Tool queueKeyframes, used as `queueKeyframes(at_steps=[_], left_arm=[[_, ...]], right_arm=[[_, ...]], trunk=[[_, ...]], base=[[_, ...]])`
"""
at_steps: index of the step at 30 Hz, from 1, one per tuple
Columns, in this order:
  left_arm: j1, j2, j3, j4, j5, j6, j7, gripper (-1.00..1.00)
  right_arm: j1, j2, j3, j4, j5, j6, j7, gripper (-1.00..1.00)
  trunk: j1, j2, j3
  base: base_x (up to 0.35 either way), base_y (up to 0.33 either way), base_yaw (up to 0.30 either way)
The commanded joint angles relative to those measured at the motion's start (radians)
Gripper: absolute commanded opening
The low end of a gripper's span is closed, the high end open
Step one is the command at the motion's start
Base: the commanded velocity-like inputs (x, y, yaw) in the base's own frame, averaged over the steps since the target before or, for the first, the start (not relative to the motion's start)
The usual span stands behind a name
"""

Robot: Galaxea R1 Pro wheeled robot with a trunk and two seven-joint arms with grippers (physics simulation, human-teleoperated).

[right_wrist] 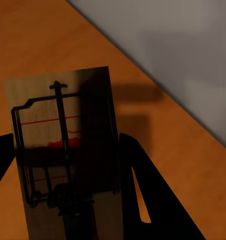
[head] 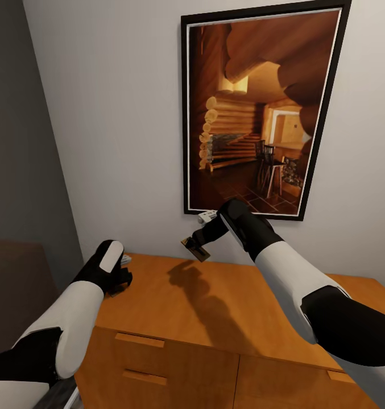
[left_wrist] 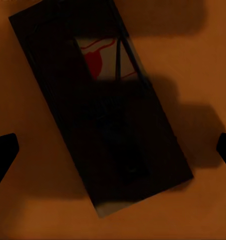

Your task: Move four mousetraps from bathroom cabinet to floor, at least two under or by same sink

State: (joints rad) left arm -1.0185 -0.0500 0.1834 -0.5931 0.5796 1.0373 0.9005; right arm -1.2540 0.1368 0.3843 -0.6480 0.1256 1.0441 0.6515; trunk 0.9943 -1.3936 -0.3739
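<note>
The orange-brown cabinet (head: 175,307) stands against the wall below me. My right gripper (head: 199,245) hangs above its top near the wall, shut on a wooden mousetrap (head: 193,249). The right wrist view shows that mousetrap (right_wrist: 67,150) clamped between the dark fingers (right_wrist: 143,185), with its metal bar and red print facing the camera. My left gripper (head: 121,278) hovers low over the cabinet top's left end. In the left wrist view a second mousetrap (left_wrist: 100,115) lies flat in shadow on the wood, tilted, and the fingertips (left_wrist: 2,150) stand wide apart either side of it, open.
A large black-framed picture (head: 260,108) of a log-cabin interior hangs on the grey wall behind the cabinet. Drawer fronts (head: 158,369) with slim handles face me. A darker wall (head: 21,170) closes in the left side.
</note>
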Motion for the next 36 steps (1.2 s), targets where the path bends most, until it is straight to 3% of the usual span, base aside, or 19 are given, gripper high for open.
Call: queueKeyframes(at_steps=[1, 18, 19, 36], left_arm=[[0.000, -0.001, 0.005, 0.014, 0.020, -0.003, 0.010, 1.00], [0.000, 0.003, 0.004, 0.015, 0.014, -0.006, 0.011, 1.00], [0.000, 0.004, 0.004, 0.016, 0.014, -0.006, 0.011, -1.00], [0.000, 0.013, 0.006, 0.021, 0.009, -0.006, 0.026, -1.00]], right_arm=[[-0.001, 0.000, 0.001, -0.001, 0.008, 0.003, 0.006, -1.00], [-0.001, 0.000, 0.002, -0.001, 0.008, 0.003, 0.007, -1.00], [-0.001, 0.000, 0.002, -0.001, 0.008, 0.003, 0.007, -1.00], [-0.001, -0.007, 0.001, -0.001, 0.008, 0.003, 0.007, -1.00]], trunk=[[0.000, -0.001, -0.002], [0.000, -0.001, -0.002], [0.000, -0.001, -0.002], [0.000, -0.001, -0.002]], base=[[0.000, 0.000, 0.000], [0.000, 0.000, 0.000], [0.000, 0.000, 0.000], [0.000, 0.000, 0.000]])
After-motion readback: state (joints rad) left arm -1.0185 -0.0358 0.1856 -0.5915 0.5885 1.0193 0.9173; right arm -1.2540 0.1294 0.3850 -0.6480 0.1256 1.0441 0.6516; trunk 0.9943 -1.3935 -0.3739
